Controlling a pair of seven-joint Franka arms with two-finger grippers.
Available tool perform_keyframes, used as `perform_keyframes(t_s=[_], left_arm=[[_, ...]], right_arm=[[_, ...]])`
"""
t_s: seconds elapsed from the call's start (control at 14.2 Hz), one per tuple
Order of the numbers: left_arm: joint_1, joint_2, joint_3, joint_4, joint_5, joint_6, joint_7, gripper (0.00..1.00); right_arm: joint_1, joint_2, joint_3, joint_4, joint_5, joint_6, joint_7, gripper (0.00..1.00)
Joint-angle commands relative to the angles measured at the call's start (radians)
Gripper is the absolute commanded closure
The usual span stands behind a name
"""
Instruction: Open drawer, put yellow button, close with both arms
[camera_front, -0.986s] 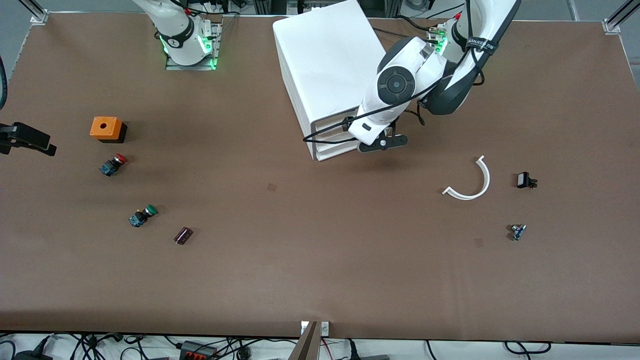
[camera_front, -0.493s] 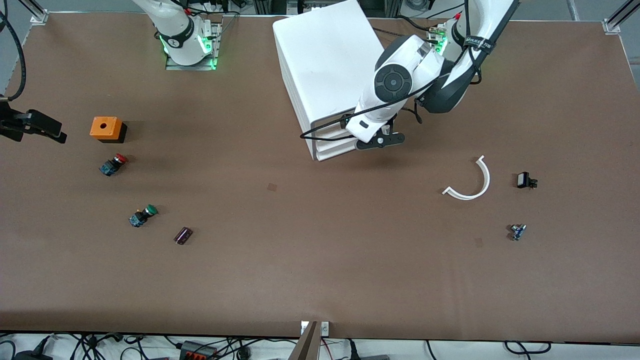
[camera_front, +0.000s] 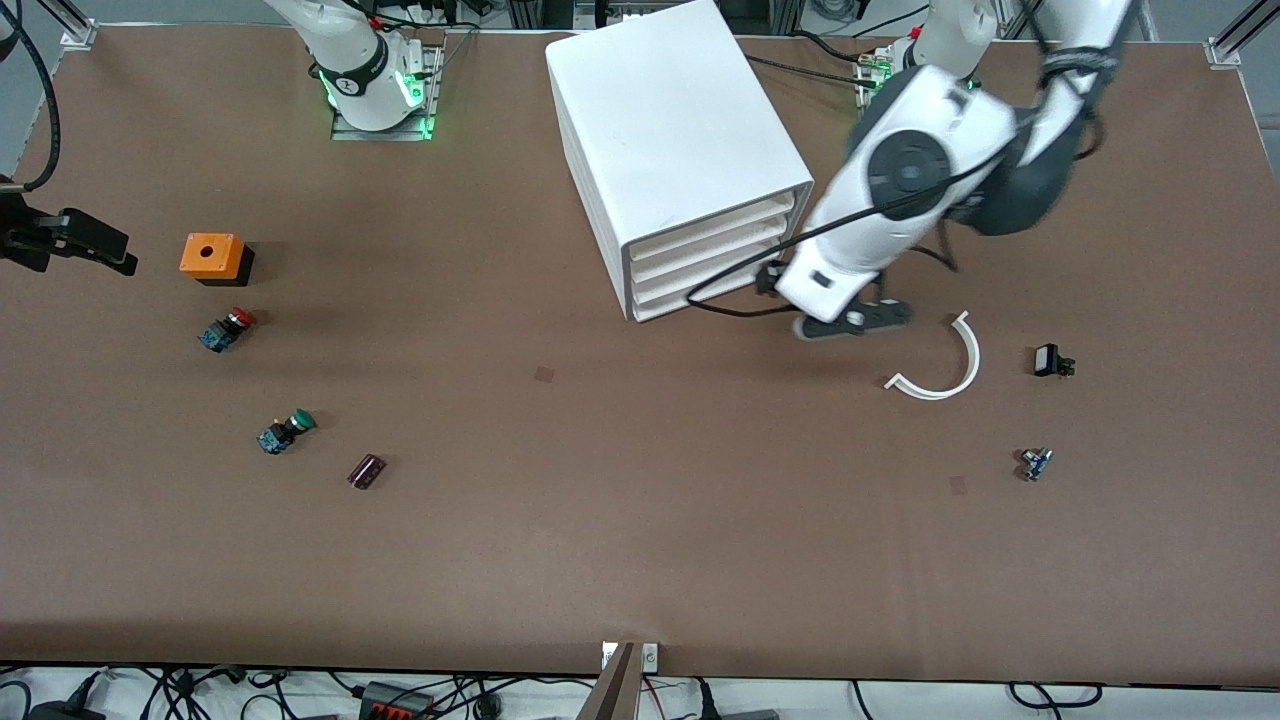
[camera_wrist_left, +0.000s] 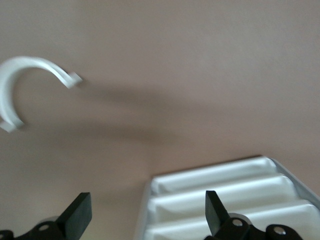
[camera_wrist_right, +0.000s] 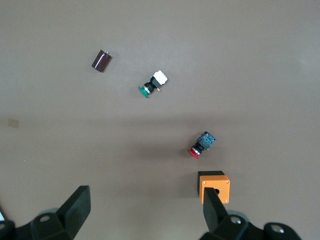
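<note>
1. The counter (camera_front: 640, 560) is seen carrying the white cabinet (camera_front: 670, 130), whose drawer (camera_front: 712, 227), the uppermost of four, is shut.
2. The left claw (camera_front: 850, 322) is held wide and empty over the counter, between the cabinet's front and a curved white piece (camera_front: 945, 362).
3. The right claw (camera_wrist_right: 145, 212) is held wide and empty above an orange box (camera_wrist_right: 214, 186) and a red-capped button (camera_wrist_right: 201, 145).
4. The yellow button cannot be seen in any view.
</note>
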Motion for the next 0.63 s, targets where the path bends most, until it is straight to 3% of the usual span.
perform_keyframes(t_s=[0.0, 0.14, 0.21, 0.35, 0.56], left_arm=[[0.101, 0.0, -0.009, 0.083, 0.042, -0.113, 0.26, 0.0], [0.167, 0.0, -0.006, 0.14, 0.04, -0.15, 0.409, 0.0], [0.17, -0.017, 0.032, 0.144, 0.04, -0.152, 0.494, 0.0], [0.116, -0.054, 0.179, 0.143, 0.007, -0.158, 0.662, 0.0], [-0.012, -0.153, 0.394, 0.103, -0.041, -0.159, 0.7, 0.0]], right_arm=[[0.006, -0.059, -0.002, -0.069, -0.009, 0.025, 0.002, 0.0], [0.006, -0.063, -0.002, -0.073, -0.009, 0.025, 0.002, 0.0], [0.006, -0.063, -0.002, -0.073, -0.009, 0.026, 0.002, 0.0], [0.006, -0.065, -0.002, -0.072, -0.009, 0.022, 0.002, 0.0], [0.004, -0.069, -0.002, -0.07, -0.01, 0.017, -0.002, 0.0]])
